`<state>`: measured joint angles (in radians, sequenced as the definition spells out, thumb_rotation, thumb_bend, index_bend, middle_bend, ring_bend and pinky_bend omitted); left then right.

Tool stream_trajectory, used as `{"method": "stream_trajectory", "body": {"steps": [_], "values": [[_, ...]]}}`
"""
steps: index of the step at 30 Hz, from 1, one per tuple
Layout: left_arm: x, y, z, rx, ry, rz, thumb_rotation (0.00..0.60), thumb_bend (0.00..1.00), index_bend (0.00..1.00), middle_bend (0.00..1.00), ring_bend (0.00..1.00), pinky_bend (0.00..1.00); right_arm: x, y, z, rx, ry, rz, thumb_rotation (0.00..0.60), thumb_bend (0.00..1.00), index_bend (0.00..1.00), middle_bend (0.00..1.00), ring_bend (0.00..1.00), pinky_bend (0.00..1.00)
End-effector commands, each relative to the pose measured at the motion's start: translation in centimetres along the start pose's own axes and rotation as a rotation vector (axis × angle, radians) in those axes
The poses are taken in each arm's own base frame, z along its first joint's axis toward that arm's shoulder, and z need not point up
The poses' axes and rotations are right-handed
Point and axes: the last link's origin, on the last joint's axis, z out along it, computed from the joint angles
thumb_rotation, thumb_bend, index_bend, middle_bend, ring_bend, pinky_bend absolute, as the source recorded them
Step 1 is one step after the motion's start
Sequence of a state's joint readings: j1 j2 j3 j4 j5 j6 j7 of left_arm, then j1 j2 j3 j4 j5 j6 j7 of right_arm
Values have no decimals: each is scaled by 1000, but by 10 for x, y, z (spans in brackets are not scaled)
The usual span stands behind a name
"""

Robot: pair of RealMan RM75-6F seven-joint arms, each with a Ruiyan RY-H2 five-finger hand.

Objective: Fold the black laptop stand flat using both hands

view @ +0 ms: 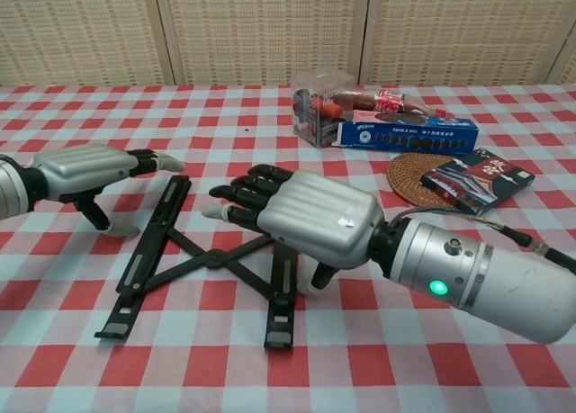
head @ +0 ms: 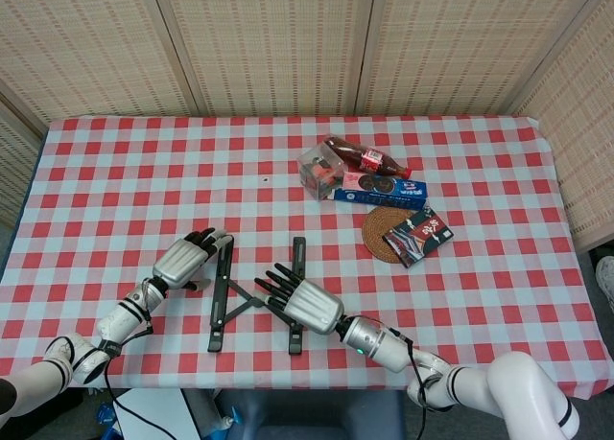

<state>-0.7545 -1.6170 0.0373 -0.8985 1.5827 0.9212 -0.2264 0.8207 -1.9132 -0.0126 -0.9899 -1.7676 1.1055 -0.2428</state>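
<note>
Right hand point(view: 310, 217) nearest camera, palm down over right rail of laptop stand point(view: 202, 255), fingers spread and pointing left across it, thumb tucked under. Contact? Can't tell, hand blocks that rail's middle.

Stand sits near front table edge, still open in X, rails running front to back.

Left hand point(view: 85, 172) just outside left rail's far end, fingers straight, gripping nothing.

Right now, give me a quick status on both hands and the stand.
Left hand, right hand open, flanking the laptop stand. Stand not yet folded, rails apart. Nothing blocking.
</note>
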Motion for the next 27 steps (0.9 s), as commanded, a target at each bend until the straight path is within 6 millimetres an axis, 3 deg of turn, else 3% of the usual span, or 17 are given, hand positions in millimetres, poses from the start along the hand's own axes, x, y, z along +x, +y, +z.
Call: {"method": "stream_trajectory", "body": {"steps": [1,27], "values": [[0,1,0,2,0,-32,600,267,0,0,0,163,1,-1,2,-7,14,9,600,0,0,0,0,0],[1,18,-1,-42,-28,-148,600,267,0,0,0,163,0,-11,20,-30,75,33,600,0,0,0,0,0]]}}
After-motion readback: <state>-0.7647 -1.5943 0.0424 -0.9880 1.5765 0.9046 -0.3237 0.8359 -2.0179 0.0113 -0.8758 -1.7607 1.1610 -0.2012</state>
